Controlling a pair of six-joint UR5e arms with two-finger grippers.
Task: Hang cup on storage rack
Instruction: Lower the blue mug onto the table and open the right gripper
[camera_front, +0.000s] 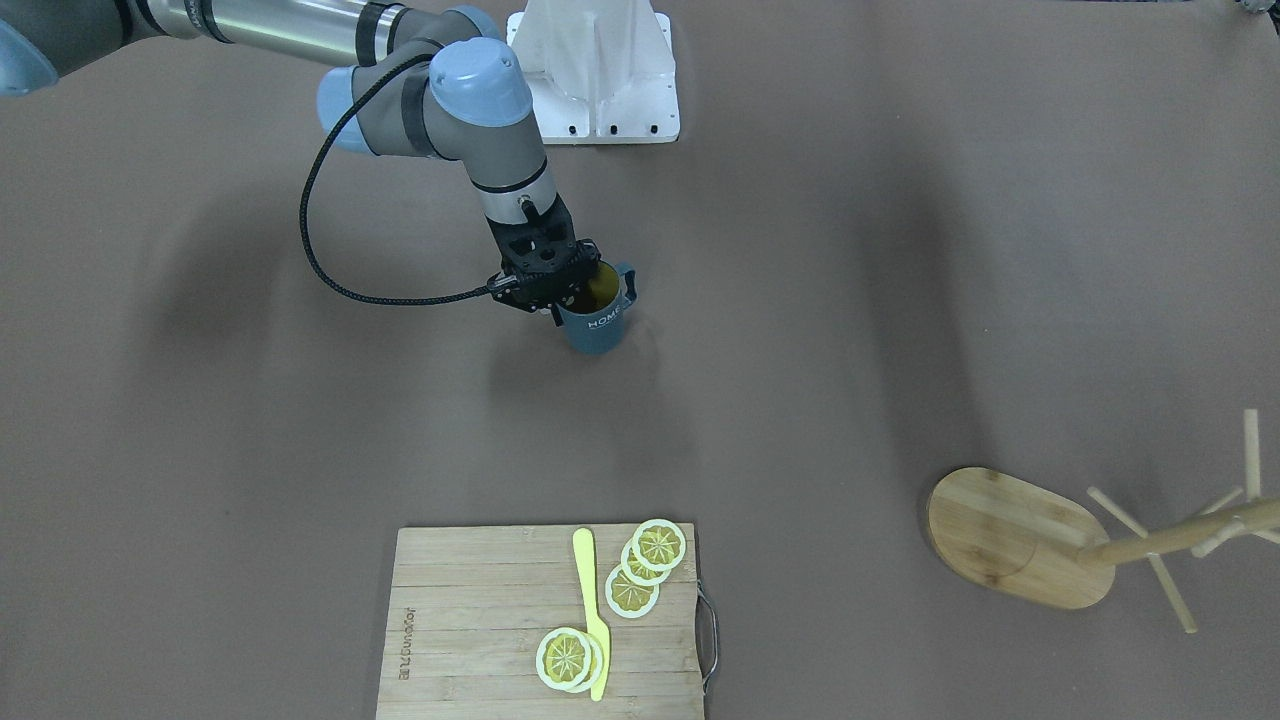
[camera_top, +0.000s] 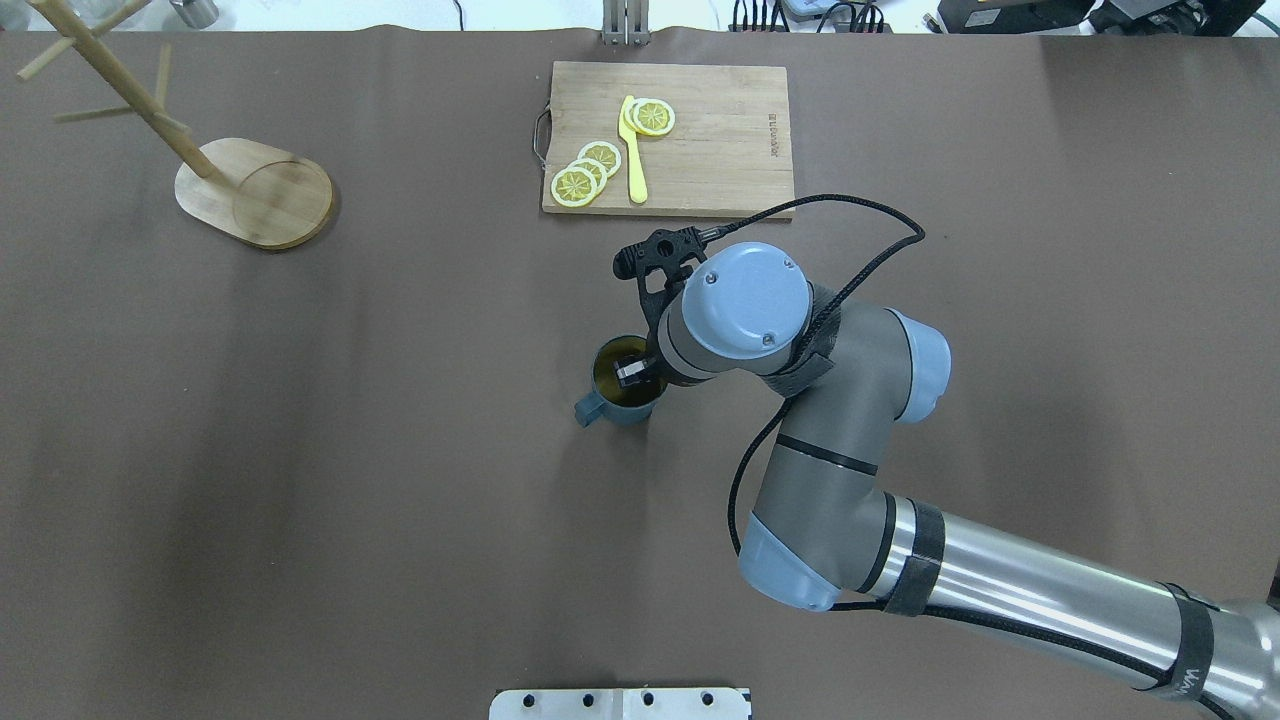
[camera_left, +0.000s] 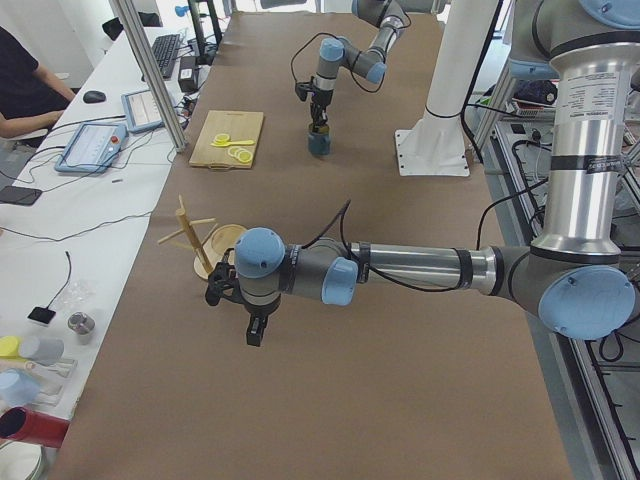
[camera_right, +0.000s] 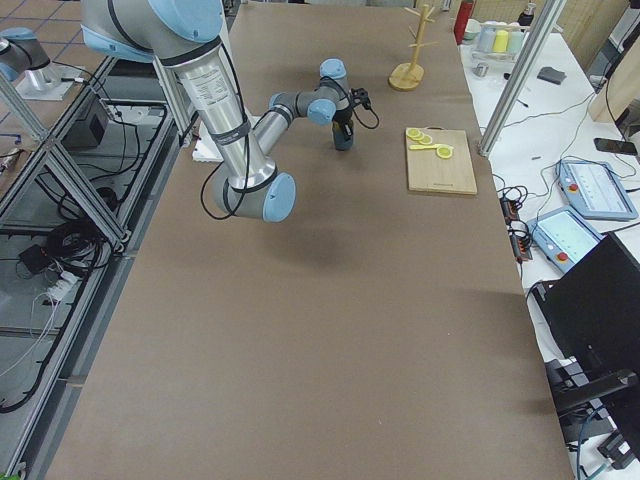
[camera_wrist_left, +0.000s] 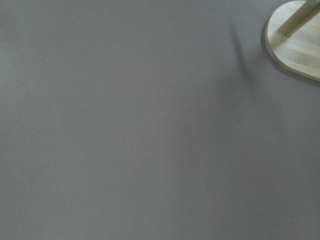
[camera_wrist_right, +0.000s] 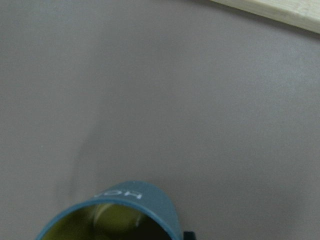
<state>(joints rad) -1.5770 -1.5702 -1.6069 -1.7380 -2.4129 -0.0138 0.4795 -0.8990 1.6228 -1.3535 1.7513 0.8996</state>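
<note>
The dark teal cup (camera_front: 600, 325) with "HOME" lettering stands upright mid-table, its handle turned away from the gripper; it also shows in the overhead view (camera_top: 612, 408) and the right wrist view (camera_wrist_right: 135, 197). My right gripper (camera_front: 565, 300) straddles its rim, one finger inside the yellow-olive interior (camera_top: 632, 371), and looks shut on the cup wall. I cannot tell whether the cup rests on the table. The bamboo storage rack (camera_top: 255, 190) stands far off at the table's left far corner. My left gripper (camera_left: 255, 335) hovers near the rack (camera_left: 205, 245); whether it is open or shut I cannot tell.
A slatted cutting board (camera_top: 700, 150) with lemon slices (camera_top: 585, 175) and a yellow knife (camera_top: 632, 150) lies at the far edge, just beyond the cup. A white arm mount (camera_front: 600, 70) sits at the robot's side of the table.
</note>
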